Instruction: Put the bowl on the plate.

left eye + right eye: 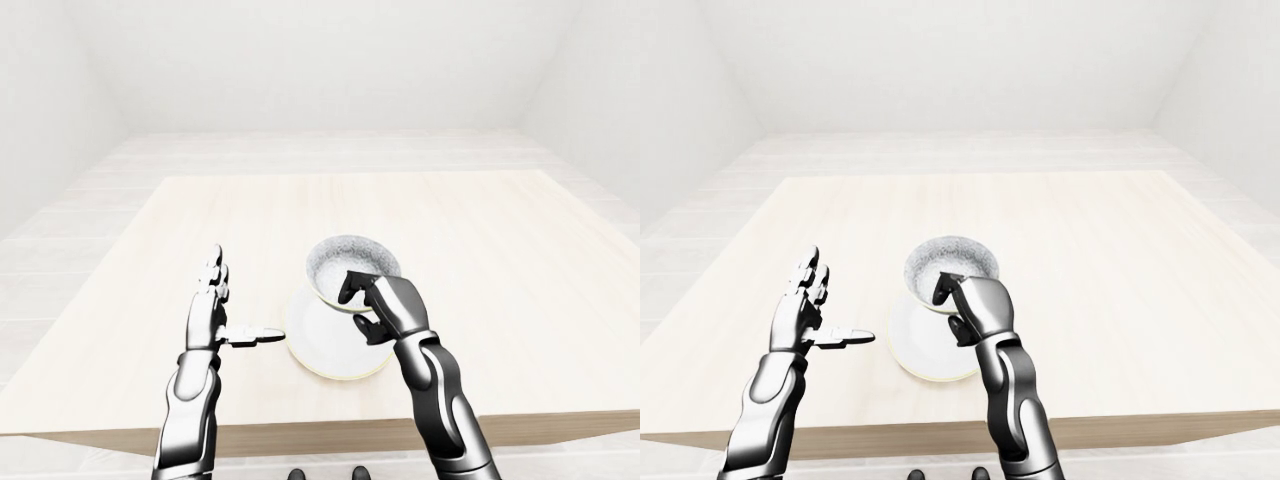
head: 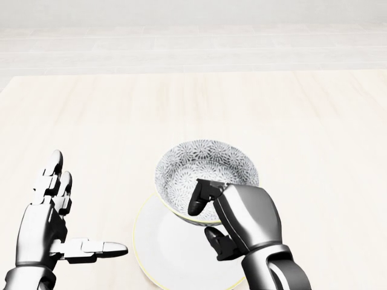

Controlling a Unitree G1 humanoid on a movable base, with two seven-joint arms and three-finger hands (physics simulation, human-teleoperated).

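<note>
Nearest us, at the bottom of the head view, the metallic grey right hand [image 2: 245, 217] is closed on the near rim of a round bowl with a grey-and-white floral pattern [image 2: 208, 163]. Its fingers [image 2: 199, 196] hook inside the wall and the thumb presses against the outside below them. The matching left hand [image 2: 45, 226] hovers at the lower left, spread flat with the thumb pointing rightward, and grips nothing. Between the two hands lies a round white plate with a thin pale-yellow rim [image 2: 163, 251], flat on the surface. The bowl stands over the plate's upper portion and overlaps its top edge; we cannot tell whether its foot touches the plate. We judge the bowl rigid, glazed and therefore slippery, of moderate weight and liable to chip. A one-sided rim pinch, as found, is the practical hold, though the load hangs off it and may tip, so lowering should be gentle and centred. Beyond extends the pale wood-grain surface [image 2: 121, 115], then a whitish plank floor [image 2: 193, 48].
</note>
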